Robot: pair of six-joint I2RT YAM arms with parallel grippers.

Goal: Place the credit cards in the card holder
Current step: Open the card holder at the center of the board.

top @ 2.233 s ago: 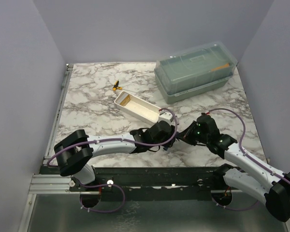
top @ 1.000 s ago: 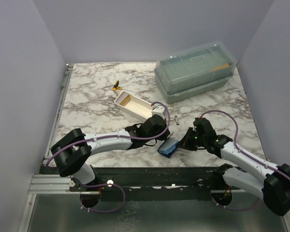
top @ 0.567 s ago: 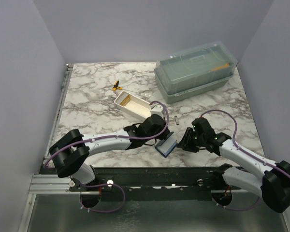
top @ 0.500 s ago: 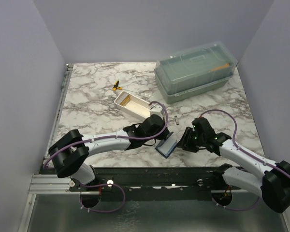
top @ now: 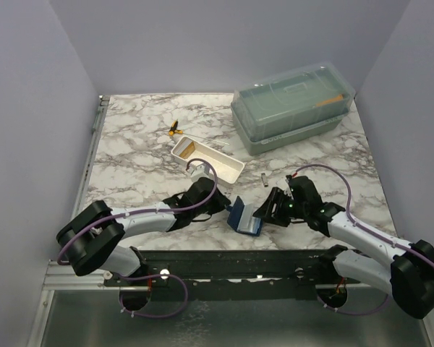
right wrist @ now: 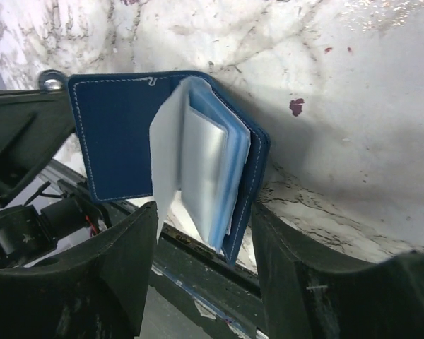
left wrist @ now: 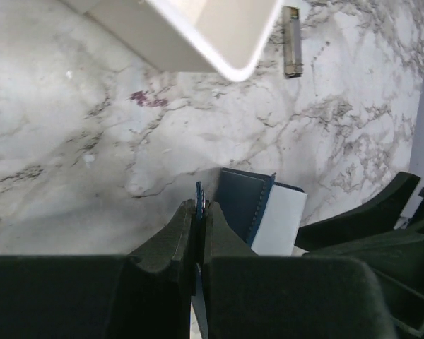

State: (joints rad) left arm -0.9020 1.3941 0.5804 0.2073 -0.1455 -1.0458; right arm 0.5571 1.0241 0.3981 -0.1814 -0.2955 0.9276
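Early going, by the look of it. Card holder (top: 244, 217) spread open on the worktop (top: 137, 155) just below the white tray (top: 231, 173). Left pincer (left wrist: 198, 215) clenched on one cover; right pincer (right wrist: 201, 247) released, straddling the pockets. No cards visibly inserted; one orange-tan card (top: 186, 149) inside the tray.

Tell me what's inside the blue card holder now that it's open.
The card holder shows a navy inner cover and a stack of pale grey-blue sleeves fanned out. No card is visible among them, though the sleeves overlap, so their insides stay hidden. The left gripper pinches one cover.
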